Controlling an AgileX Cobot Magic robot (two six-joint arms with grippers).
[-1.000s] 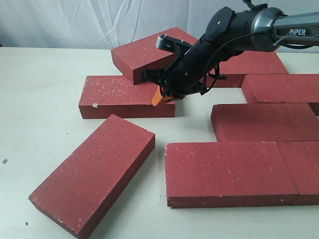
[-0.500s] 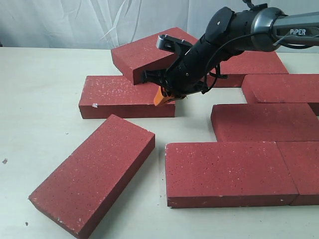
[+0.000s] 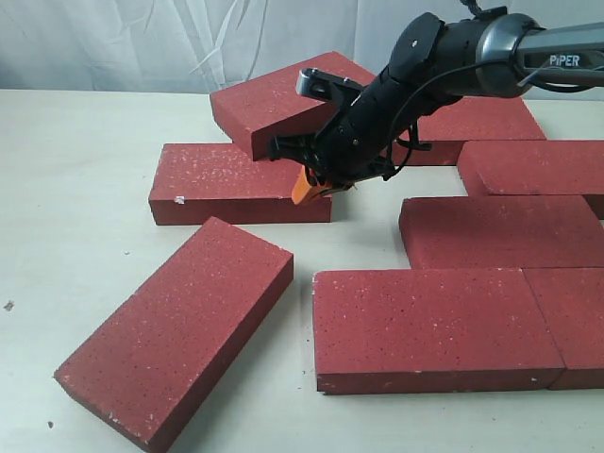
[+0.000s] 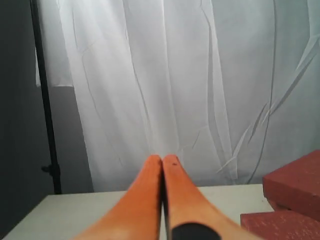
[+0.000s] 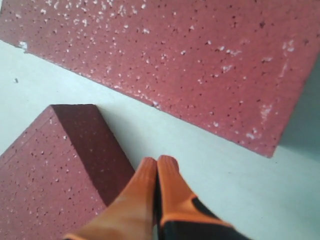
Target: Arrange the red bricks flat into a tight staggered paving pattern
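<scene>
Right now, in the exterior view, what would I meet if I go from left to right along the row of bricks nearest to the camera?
slanted brick → wide flat brick → brick cut off by the right edge, lying close against the wide one.

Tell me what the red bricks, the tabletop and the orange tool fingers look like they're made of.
Red bricks: likely pressed concrete or clay; gritty matte faces with pale speckles and small white chips at some edges.
Tabletop: smooth off-white, perhaps laminate or painted board; hard to say.
Right tool: orange fingers look like smooth matte plastic or rubber.
</scene>
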